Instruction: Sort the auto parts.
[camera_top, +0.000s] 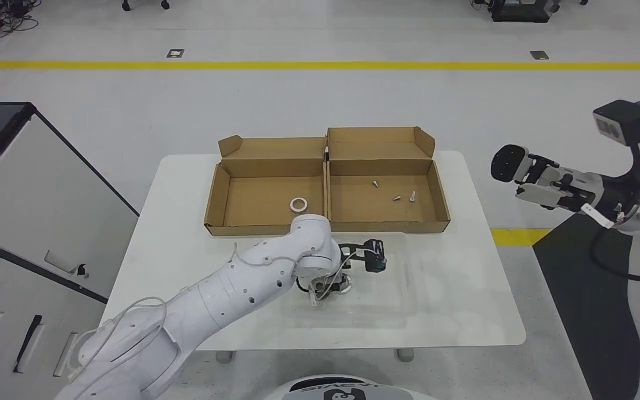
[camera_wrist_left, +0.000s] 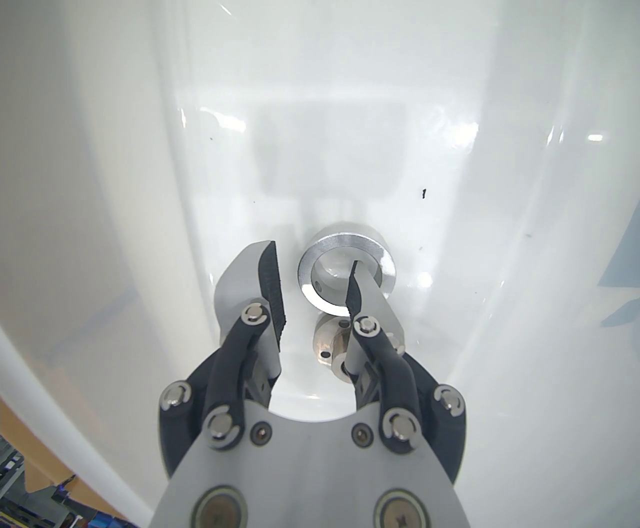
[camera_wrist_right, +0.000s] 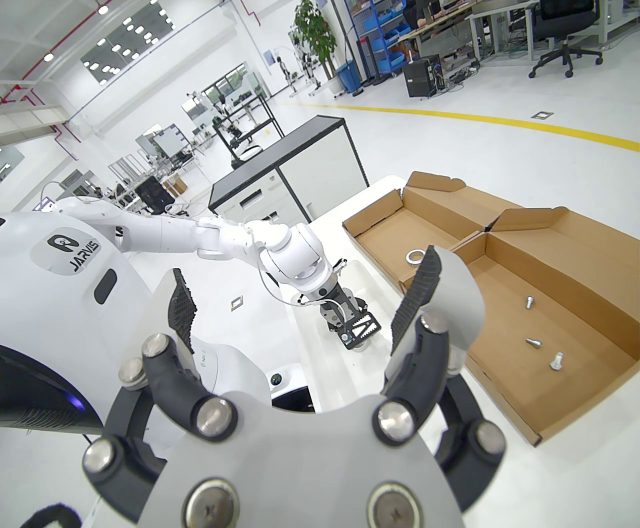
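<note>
A silver metal ring (camera_wrist_left: 345, 245) lies in a shallow white tray (camera_wrist_left: 350, 125) in the middle of the table. My left gripper (camera_wrist_left: 311, 255) is open over it, one finger inside the ring's hole and the other outside its wall. A smaller flanged metal part (camera_wrist_left: 327, 345) lies right behind the ring, partly hidden by the fingers. The top view puts this gripper (camera_top: 330, 288) just in front of two open cardboard boxes. The left box (camera_top: 240, 200) holds one ring (camera_top: 299, 204); the right box (camera_top: 430, 200) holds three bolts (camera_top: 397, 196). My right gripper (camera_wrist_right: 303, 261) hangs open and empty, off the table's right side.
The white table (camera_top: 460, 300) has bare room to the right of the tray. A grey cabinet with a black top (camera_top: 50, 200) stands close to the table's left side. The right arm (camera_top: 545, 180) is held past the table's right edge.
</note>
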